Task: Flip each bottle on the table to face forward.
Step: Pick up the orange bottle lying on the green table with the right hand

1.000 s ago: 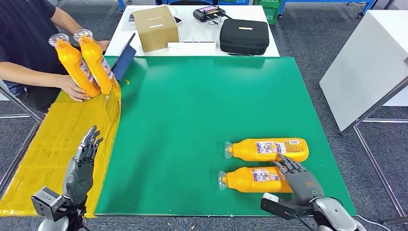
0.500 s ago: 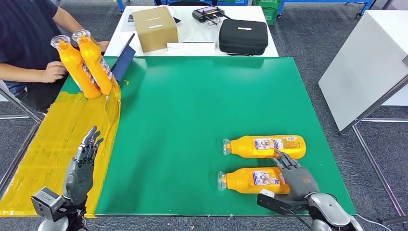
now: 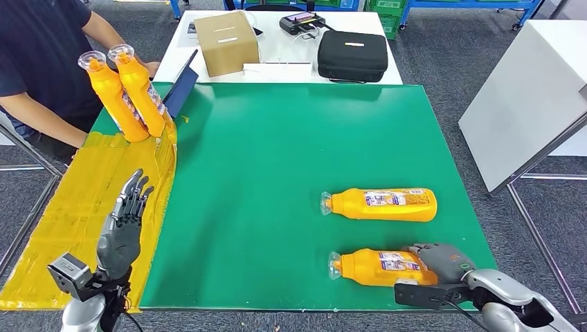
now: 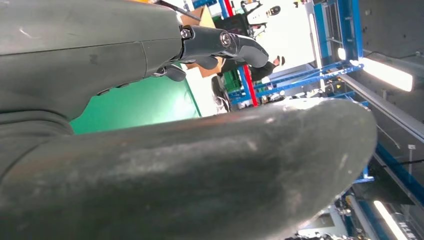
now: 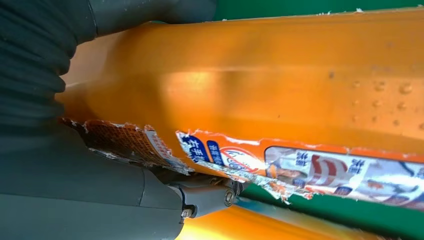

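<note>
Right hand [image 3: 443,259] is wrapped around the base end of the near bottle [image 3: 377,268], which lies on its side on the green table [image 3: 277,152] close to the front edge, cap end pointing toward the robot's left; the right wrist view confirms the grip, with the orange body [image 5: 280,85] pressed against the palm and a torn label [image 5: 310,167] showing on it. Far bottle [image 3: 382,205] lies on its side just beyond it, parallel, cap also toward the robot's left, label up, not touching the near one and untouched by either hand. Left hand [image 3: 123,228] holds nothing, fingers extended and slightly apart, raised over the yellow sheet [image 3: 76,207] that covers the table's left strip; in the left wrist view its fingers [image 4: 220,42] are straight with nothing between them and the thumb. Two more orange bottles [image 3: 128,90] stand upright, leaning a little, side by side and touching at the far left corner, where yellow sheet meets green, caps up. Person [image 3: 41,62] in a dark top is at that corner, forearm close behind the standing pair; can't tell if it touches them. Beyond the green table a white table [image 3: 277,52] carries a cardboard box [image 3: 226,41] and a black case [image 3: 351,54]. A dark tablet-like panel [image 3: 180,86] leans next to the standing bottles.
</note>
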Robot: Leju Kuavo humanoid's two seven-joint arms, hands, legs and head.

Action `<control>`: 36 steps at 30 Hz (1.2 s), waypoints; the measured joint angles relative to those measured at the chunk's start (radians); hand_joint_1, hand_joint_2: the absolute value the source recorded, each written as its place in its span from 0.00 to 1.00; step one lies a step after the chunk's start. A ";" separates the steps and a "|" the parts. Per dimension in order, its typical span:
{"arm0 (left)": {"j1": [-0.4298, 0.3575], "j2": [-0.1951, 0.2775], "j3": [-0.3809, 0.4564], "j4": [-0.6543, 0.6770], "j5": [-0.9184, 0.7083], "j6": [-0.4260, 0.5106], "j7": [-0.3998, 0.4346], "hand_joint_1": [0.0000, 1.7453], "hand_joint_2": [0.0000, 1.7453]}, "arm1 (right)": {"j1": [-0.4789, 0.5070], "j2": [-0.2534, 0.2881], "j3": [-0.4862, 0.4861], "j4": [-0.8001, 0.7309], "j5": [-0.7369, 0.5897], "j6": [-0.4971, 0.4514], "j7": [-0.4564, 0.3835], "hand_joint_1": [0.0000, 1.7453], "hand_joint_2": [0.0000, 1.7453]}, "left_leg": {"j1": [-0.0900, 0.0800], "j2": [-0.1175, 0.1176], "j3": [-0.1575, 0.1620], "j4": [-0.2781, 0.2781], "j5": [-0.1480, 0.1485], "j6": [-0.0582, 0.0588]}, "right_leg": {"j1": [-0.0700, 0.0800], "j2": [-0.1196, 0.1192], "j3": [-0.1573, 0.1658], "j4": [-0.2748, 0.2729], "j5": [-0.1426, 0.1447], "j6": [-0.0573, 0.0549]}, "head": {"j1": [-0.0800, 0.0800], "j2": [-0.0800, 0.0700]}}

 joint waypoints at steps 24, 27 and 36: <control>0.090 -0.041 -0.014 -0.072 0.414 -0.193 0.247 0.00 1.00 | 0.010 0.506 -0.132 -0.038 -0.240 -0.296 -0.234 1.00 1.00 | 0.006 0.010 -0.008 -0.001 0.001 -0.002 | 0.006 0.008 0.002 0.000 0.005 -0.001 | 0.000 0.000; 0.111 -0.057 -0.071 -0.103 0.407 -0.190 0.247 0.00 1.00 | -0.006 0.583 -0.145 -0.042 -0.262 -0.291 -0.258 1.00 1.00 | 0.006 0.010 -0.010 0.000 0.001 -0.002 | 0.006 0.007 0.000 0.000 0.005 -0.001 | 0.000 0.000; 0.128 -0.081 -0.265 -0.148 0.348 -0.114 0.229 0.00 1.00 | -0.101 0.754 -0.069 -0.007 -0.280 -0.311 -0.237 1.00 1.00 | 0.006 0.010 -0.011 -0.001 0.001 -0.002 | 0.006 0.008 -0.001 0.000 0.005 -0.001 | 0.000 0.000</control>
